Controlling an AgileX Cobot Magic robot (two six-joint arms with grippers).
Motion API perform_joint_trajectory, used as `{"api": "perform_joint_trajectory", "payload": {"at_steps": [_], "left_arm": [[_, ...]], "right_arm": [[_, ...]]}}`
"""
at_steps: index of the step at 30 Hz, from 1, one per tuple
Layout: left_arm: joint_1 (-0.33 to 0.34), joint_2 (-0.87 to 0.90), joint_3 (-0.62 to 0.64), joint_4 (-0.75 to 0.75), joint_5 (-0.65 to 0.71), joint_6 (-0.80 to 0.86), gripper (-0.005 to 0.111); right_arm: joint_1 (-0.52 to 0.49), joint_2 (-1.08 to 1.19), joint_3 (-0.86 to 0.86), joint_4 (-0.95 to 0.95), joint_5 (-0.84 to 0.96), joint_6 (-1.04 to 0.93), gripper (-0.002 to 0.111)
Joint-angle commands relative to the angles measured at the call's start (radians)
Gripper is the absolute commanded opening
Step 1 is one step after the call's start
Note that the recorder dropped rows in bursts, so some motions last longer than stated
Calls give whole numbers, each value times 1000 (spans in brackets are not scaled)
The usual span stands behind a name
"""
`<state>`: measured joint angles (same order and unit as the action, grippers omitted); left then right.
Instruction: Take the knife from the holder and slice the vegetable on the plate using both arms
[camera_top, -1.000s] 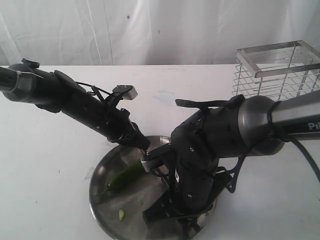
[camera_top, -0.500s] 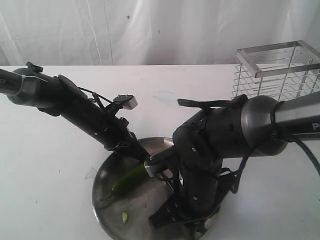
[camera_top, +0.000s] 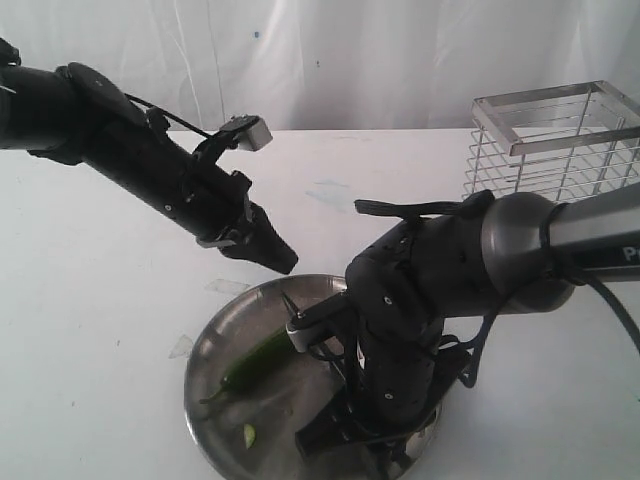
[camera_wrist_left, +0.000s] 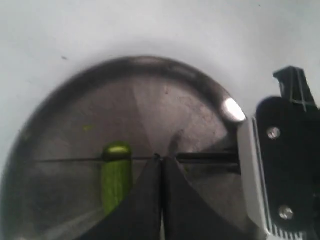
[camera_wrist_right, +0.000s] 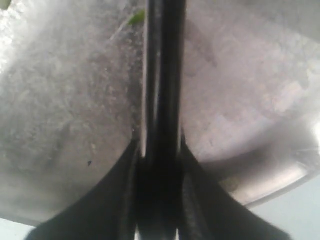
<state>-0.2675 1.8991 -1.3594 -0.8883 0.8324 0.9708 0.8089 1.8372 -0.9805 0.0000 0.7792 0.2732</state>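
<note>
The green vegetable (camera_top: 255, 362) lies on the steel plate (camera_top: 214, 330), its cut end (camera_wrist_left: 116, 167) facing the knife; a small slice (camera_top: 248, 434) lies nearer the front rim. My right gripper (camera_wrist_right: 157, 145) is shut on the dark knife (camera_wrist_right: 162, 75), held low over the plate (camera_wrist_right: 60, 125). The knife's pointed tip (camera_top: 289, 302) shows beside the vegetable, and its blade (camera_wrist_left: 200, 157) runs edge-on across the plate (camera_wrist_left: 150, 100). My left gripper (camera_top: 280, 262) hangs above the plate's far rim, clear of the vegetable, with its fingers (camera_wrist_left: 172, 190) pressed together and nothing between them.
The chrome wire holder (camera_top: 555, 140) stands at the back right on the white table (camera_top: 90, 330). The bulky right arm (camera_top: 450, 280) covers the right half of the plate. The right arm's wrist camera (camera_wrist_left: 247, 170) sits close to my left gripper.
My left arm has lifted up and back to the left, off the vegetable's end. The vegetable stays on the plate. The right arm with the knife has barely moved.
</note>
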Motion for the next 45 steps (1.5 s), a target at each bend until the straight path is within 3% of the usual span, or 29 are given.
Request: {"api": "perform_joint_trajectory", "payload": {"at_steps": [1, 7, 14, 20, 25, 29, 32, 45], "left_arm": [[0, -45, 108, 41, 34, -13, 0], [0, -129, 264, 44, -118, -18, 0], [-6, -164, 311, -15, -155, -28, 0], [-36, -164, 357, -12, -312, 145, 0], [-36, -164, 355, -12, -356, 243, 21], [-36, -138, 363, -51, -320, 335, 44], [-36, -94, 363, -77, -292, 394, 56], [-37, -26, 359, -104, -309, 472, 58]], "right_arm": [[-3, 31, 15, 0, -28, -9, 0], [-3, 31, 15, 0, -26, -48, 0], [-3, 31, 15, 0, -24, -66, 0], [-3, 31, 15, 0, -24, -66, 0], [-3, 31, 15, 0, -30, -66, 0], [-3, 31, 15, 0, -37, -66, 0], [-3, 31, 15, 0, -37, -66, 0], [-3, 31, 15, -68, -66, -25, 0]]}}
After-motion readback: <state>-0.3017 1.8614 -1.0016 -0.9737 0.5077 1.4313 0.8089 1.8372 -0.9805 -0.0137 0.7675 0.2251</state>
